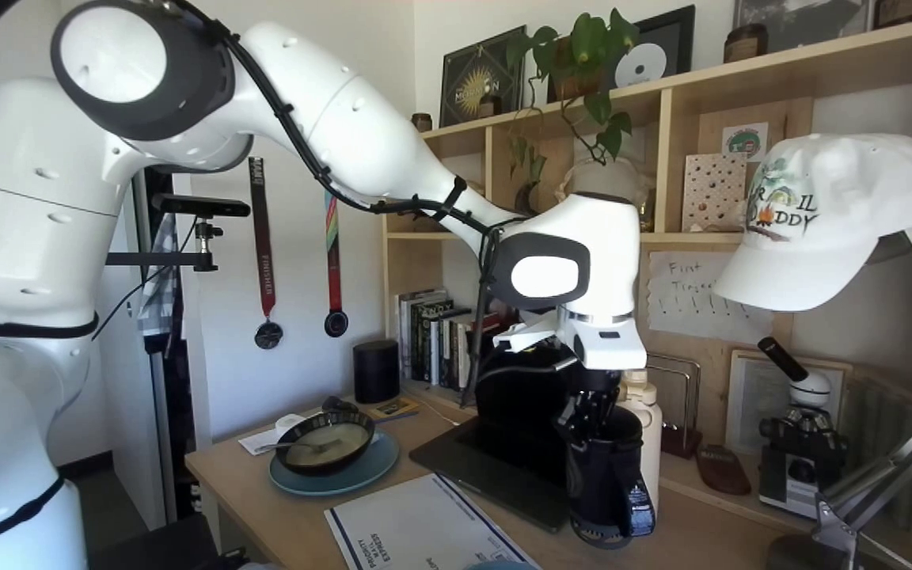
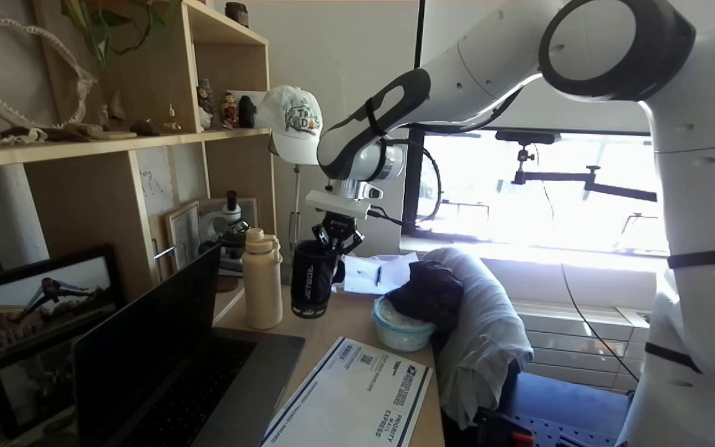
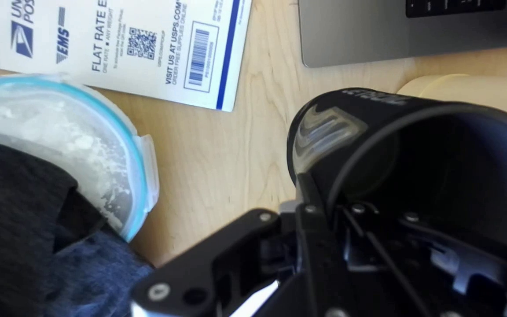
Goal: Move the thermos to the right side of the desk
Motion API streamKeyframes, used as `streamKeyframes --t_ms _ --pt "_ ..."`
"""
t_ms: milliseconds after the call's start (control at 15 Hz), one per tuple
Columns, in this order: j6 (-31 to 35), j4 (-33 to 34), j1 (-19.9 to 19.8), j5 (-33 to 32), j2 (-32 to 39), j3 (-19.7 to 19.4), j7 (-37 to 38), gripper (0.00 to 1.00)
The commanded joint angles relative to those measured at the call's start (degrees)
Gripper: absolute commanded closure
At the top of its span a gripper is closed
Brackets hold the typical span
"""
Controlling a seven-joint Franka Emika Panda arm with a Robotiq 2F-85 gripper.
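Observation:
The thermos is a black, open-topped cylinder marked JETBOIL, seen in both exterior views [image 1: 605, 483] [image 2: 311, 282] and in the wrist view [image 3: 337, 127]. My gripper [image 1: 594, 416] [image 2: 334, 243] [image 3: 319, 207] is above it and shut on its rim, with one finger inside the mouth and one outside the wall. The thermos hangs nearly upright, slightly tilted. Its base looks a little above the light wooden desk [image 1: 262, 511] [image 2: 326, 326] [image 3: 218, 176], though contact is hard to judge. The inner fingertip is partly hidden in the dark mouth.
A cream bottle [image 2: 262, 282] stands close beside the thermos. An open laptop [image 2: 258, 366] and a mailing envelope [image 2: 357, 397] lie nearby. A round container [image 2: 402, 329] under dark cloth sits at the desk edge. A bowl [image 1: 328, 455], microscope [image 1: 803, 451] and hat-covered lamp [image 1: 844, 214] stand around.

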Motion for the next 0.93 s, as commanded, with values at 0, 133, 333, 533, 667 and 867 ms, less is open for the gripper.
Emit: streamKeyframes --t_ms 0,133,333,533,667,867 --pt "-6.29 4.44 -1.32 3.25 3.07 0.03 0.81 0.96" --pt "-8.28 5.35 -1.45 3.19 4.19 -0.27 1.39 0.96" --pt "-9.6 6.2 -1.11 1.63 5.38 -0.82 2.25 0.96" --pt "-9.7 6.53 -0.37 -0.48 5.97 -1.35 3.65 0.96" --pt "-10.2 6.92 0.27 -2.84 6.22 -1.61 5.26 0.96" --pt "-11.09 7.33 0.89 -5.63 6.11 -1.55 6.9 0.68"
